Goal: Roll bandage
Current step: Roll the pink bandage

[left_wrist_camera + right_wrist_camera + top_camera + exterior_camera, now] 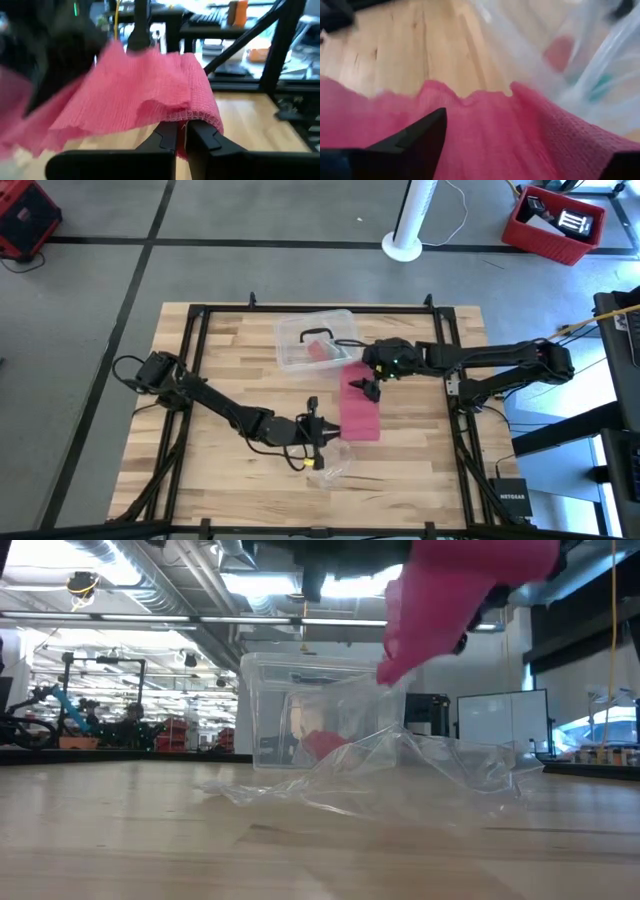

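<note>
The pink bandage (360,405) hangs in the air as a wide strip between my two grippers; in the low view the bandage (470,590) shows high above the table. My left gripper (330,430) is shut on its near end, seen close in the left wrist view (182,137). My right gripper (372,388) stands open at the strip's far end, and in the right wrist view (530,137) the fabric (485,130) fills the gap between its two fingers. My left gripper pinches the bandage's hemmed edge (192,116) between its two shut fingers, coming about level from the table's left. The fabric spreads away beyond the fingers, slack and rumpled, clear of the table. My right gripper has the bandage's far end between its open fingers; I cannot tell whether they touch it.
A crumpled clear plastic wrapper (330,465) lies on the table near the front, below my left gripper; the wrapper (400,770) also shows in the low view. A clear plastic box (315,340) with pink contents stands behind it, toward the far edge. Bare wood lies to the left.
</note>
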